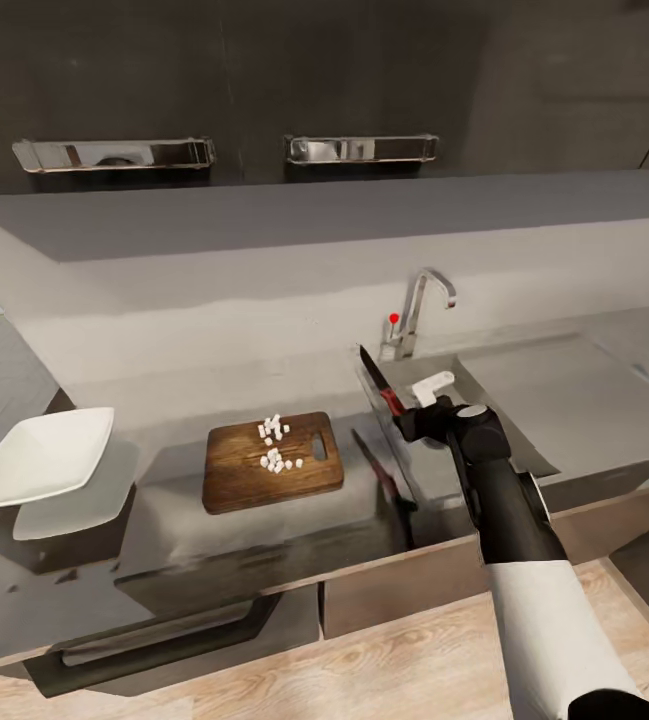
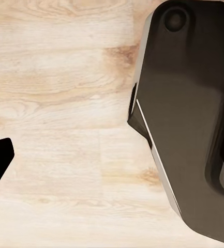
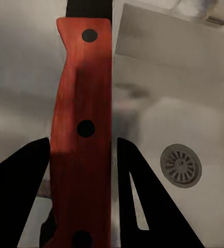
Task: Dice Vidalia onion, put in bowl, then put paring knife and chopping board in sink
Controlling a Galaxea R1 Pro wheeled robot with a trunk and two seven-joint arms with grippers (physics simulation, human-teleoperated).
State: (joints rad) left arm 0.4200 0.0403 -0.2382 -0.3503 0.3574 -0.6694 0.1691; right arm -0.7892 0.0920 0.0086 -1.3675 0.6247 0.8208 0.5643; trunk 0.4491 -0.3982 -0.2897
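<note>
While white onion dice (image 1: 274,446) lie on the chopping board (image 1: 239,475), the right gripper (image 1: 411,412) clamps the red-handled paring knife (image 3: 83,139) above the sink (image 3: 194,129).

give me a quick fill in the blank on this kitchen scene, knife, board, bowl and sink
1. The right pincer is shut on the red-handled paring knife, held over the grey steel ____.
2. The small white onion pieces lie on the dark brown wooden ____.
3. The shallow white square bowl holds ____ onion.
4. In the right wrist view, the round ____ shows in the basin's floor.

Missing words: sink; chopping board; no; drain
</note>
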